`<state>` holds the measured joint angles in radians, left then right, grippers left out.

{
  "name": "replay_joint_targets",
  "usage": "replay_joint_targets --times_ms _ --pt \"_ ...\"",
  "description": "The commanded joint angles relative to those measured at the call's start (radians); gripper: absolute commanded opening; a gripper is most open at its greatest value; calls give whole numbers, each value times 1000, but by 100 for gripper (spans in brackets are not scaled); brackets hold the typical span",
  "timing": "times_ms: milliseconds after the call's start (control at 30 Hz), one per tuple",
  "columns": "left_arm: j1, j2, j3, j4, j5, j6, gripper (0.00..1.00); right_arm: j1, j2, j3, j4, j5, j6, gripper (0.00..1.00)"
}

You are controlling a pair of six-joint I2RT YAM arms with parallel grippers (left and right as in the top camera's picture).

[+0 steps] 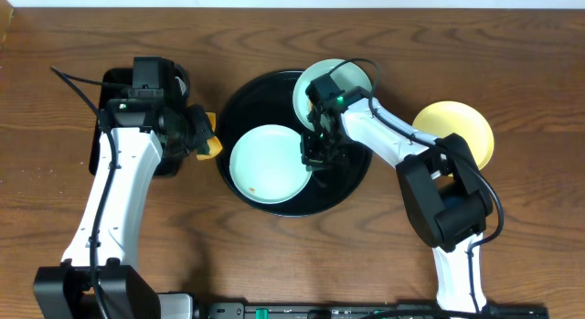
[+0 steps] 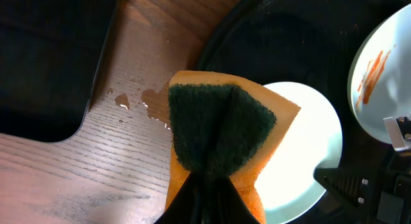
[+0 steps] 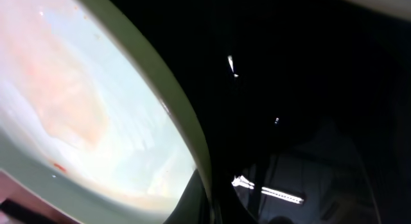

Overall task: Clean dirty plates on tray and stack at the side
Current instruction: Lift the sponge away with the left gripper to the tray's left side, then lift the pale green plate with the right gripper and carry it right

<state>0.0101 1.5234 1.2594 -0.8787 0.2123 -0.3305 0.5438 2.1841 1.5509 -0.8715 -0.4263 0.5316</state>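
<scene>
1 small rectangular black tray (image 2: 45, 57) lies on the wooden table (image 1: 274, 36). Just beside it is 1 orange sponge (image 2: 218, 134) with a dark green scouring face; water droplets (image 2: 131, 99) wet the wood between them.

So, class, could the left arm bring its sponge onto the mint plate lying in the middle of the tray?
Probably yes. The sponge hangs at the tray's left edge, the plate's near side is bare, and the right end effector holds only its right rim.

Three views sharing the black tray (image 1: 245, 101).
Overhead looks straight down; left wrist views from nine o'clock; right wrist sits very near a plate (image 3: 96, 115).
</scene>
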Motion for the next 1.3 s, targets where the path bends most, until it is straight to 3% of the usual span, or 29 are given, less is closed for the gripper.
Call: replay_joint_targets --times_ms 0,633,1000,1267 --pt "0 -1 10 0 12 23 7 9 20 -22 25 -103 -55 1" --pt "0 -1 10 13 12 23 7 -139 -309 -22 0 -145 -197 1" --pt "0 -1 10 13 12 23 7 -401 -411 -23 -170 -106 -313 1" --pt "0 -1 10 12 12 23 7 -677 -428 -47 -327 -34 -418 1"
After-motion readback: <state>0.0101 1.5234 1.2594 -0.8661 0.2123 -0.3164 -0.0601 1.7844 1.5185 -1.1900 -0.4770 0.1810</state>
